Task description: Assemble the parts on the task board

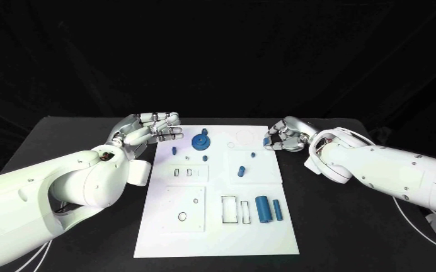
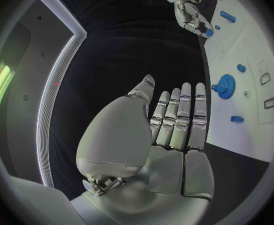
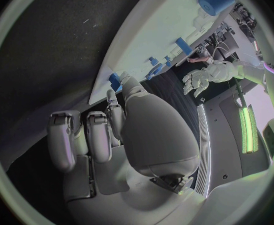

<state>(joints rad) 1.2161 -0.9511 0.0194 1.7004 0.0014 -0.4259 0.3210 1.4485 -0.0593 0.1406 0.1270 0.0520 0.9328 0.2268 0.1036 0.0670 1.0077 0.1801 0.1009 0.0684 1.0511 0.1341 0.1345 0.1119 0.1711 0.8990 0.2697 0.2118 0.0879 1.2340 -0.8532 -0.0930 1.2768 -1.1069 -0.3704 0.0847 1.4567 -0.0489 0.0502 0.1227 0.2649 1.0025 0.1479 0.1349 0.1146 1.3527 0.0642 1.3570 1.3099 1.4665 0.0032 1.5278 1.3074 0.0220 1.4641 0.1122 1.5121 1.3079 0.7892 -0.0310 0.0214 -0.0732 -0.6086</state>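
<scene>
My right hand (image 1: 283,137) covers most of a small blue part (image 1: 268,140) at the task board (image 1: 218,234) edge. I can't make out its shape.

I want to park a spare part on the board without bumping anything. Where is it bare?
The task board is bare along its near edge, below the two blue cylinders. Its far side has the blue gear, small blue pegs, left hand and right hand, which holds a small blue part.
</scene>
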